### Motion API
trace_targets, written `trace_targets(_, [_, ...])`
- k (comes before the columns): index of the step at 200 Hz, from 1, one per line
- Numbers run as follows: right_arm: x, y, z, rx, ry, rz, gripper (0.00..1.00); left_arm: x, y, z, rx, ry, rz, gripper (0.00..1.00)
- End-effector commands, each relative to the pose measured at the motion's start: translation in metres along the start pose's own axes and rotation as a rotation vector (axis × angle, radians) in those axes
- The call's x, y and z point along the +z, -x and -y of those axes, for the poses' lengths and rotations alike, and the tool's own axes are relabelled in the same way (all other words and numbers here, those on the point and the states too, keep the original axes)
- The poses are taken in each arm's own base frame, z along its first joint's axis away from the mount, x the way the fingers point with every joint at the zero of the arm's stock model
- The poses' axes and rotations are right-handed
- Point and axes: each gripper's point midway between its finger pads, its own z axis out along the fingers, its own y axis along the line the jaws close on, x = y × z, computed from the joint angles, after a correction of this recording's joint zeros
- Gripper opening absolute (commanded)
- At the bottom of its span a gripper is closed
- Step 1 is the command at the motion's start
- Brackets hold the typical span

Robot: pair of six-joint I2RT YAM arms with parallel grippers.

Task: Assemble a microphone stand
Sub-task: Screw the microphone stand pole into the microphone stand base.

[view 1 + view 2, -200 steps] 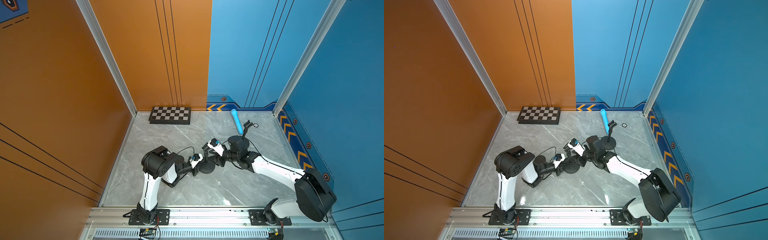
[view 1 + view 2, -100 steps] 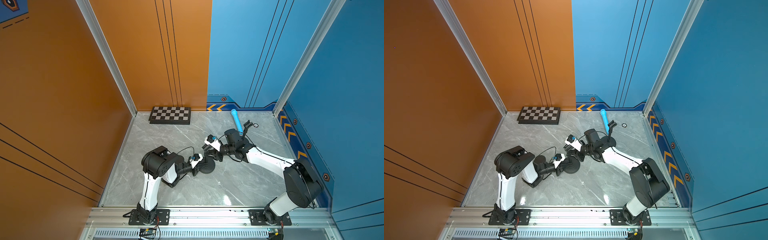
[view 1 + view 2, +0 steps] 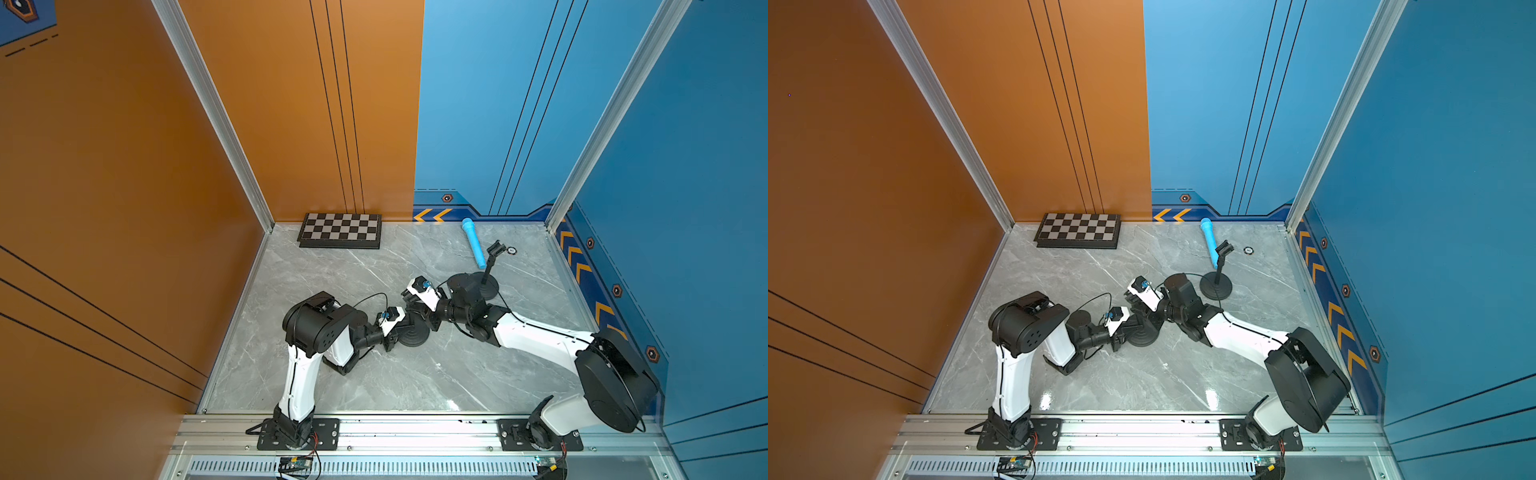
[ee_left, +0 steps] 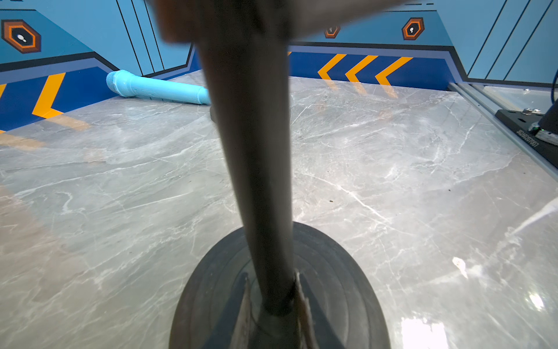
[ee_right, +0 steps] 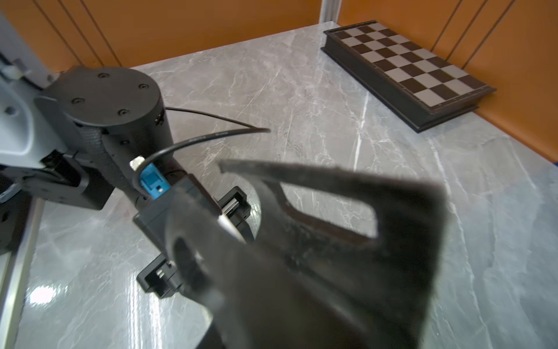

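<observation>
The left gripper is clamped on the black pole just above its round base, which sits near the middle of the tabletop. The right gripper is at the pole's upper end (whether it grips I cannot tell); a blue microphone lies near the far right corner, beside a second upright stand.

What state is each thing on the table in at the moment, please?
Mic, lying flat, unmounted.
Far stand, upright, clip empty.
Near base, lying flat.
Pole, standing in near base.
Left hand, shut on pole's foot.
Right hand, at pole's top, grip unclear.
Chessboard, closed, flat.
</observation>
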Motion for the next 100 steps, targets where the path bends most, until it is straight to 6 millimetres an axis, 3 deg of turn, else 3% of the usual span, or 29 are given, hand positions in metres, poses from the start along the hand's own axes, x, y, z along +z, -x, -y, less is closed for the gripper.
trace_targets(1, [-0.004,-0.009,0.024,0.144,-0.344,0.026,0.00,-0.006,-0.052,0.000,-0.116,0.026,-0.166,0.27])
trace_targets(30, [-0.015,-0.020,0.036,0.327,-0.575,0.096,0.00,-0.006,-0.053,0.001,-0.124,0.022,-0.167,0.27])
trace_targets(56, [-0.015,-0.018,0.033,0.298,-0.575,0.092,0.00,-0.005,-0.054,0.002,-0.126,0.021,-0.169,0.27])
trace_targets(70, [-0.013,-0.008,0.025,0.261,-0.491,0.088,0.00,-0.005,-0.053,0.000,-0.121,0.027,-0.167,0.27])
trace_targets(76, [-0.011,-0.004,0.018,0.233,-0.428,0.079,0.07,-0.006,-0.054,0.000,-0.122,0.029,-0.170,0.27])
trace_targets(92, [-0.005,0.000,-0.008,0.129,-0.175,0.018,0.39,-0.006,-0.054,0.000,-0.122,0.029,-0.170,0.27])
trace_targets(100, [-0.004,-0.001,-0.023,0.097,-0.008,-0.014,0.47,-0.006,-0.055,0.000,-0.124,0.030,-0.173,0.27])
